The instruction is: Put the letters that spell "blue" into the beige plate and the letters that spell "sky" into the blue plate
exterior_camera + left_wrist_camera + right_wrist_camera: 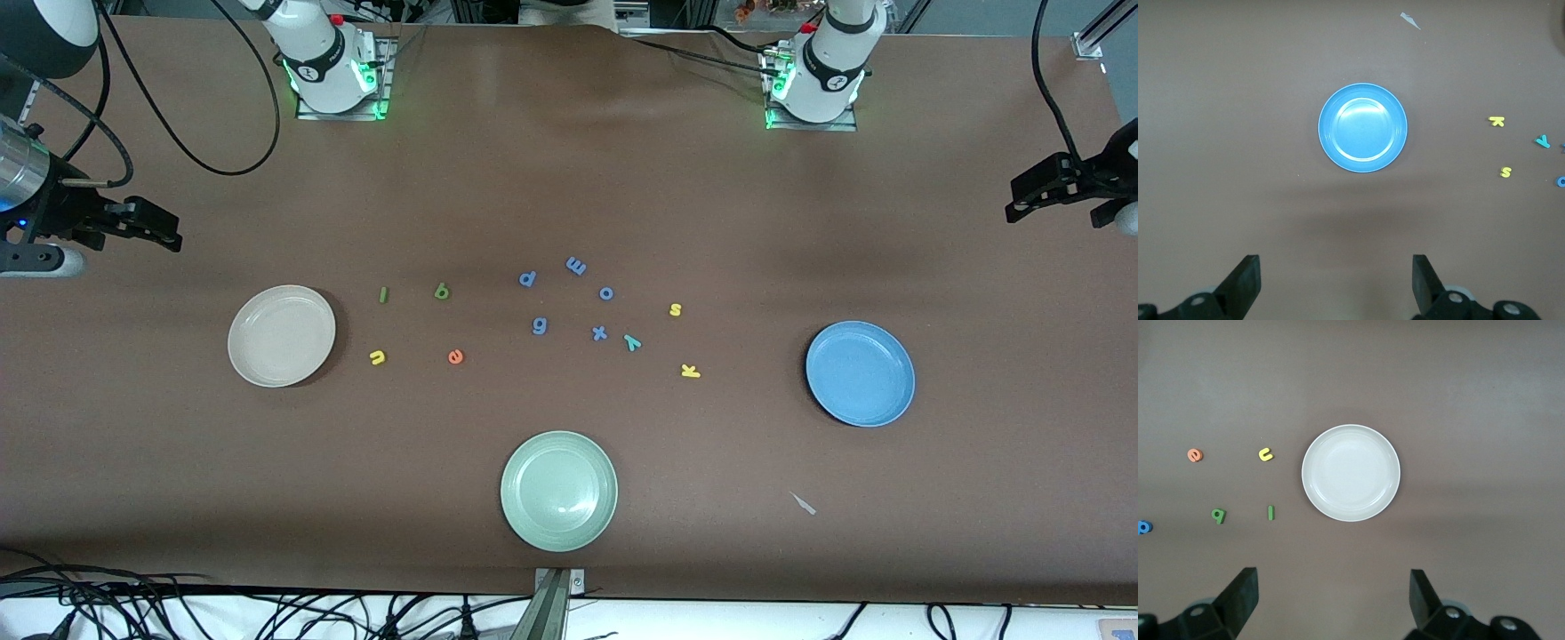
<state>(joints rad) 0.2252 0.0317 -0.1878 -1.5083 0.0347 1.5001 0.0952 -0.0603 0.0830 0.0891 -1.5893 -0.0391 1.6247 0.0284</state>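
On the table all seven task letters lie loose between the empty beige plate (281, 335) and blue plate (860, 373); left gripper (1336, 283) and right gripper (1333, 600) hover released, so a first pick comes next

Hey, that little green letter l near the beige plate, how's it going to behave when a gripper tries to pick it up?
The green l is tiny next to the beige plate, so it is probably very light. It lies flat on the table with little height to pinch, so it may skid sideways rather than lift. As a thin straight bar, it offers open fingers only a narrow target.
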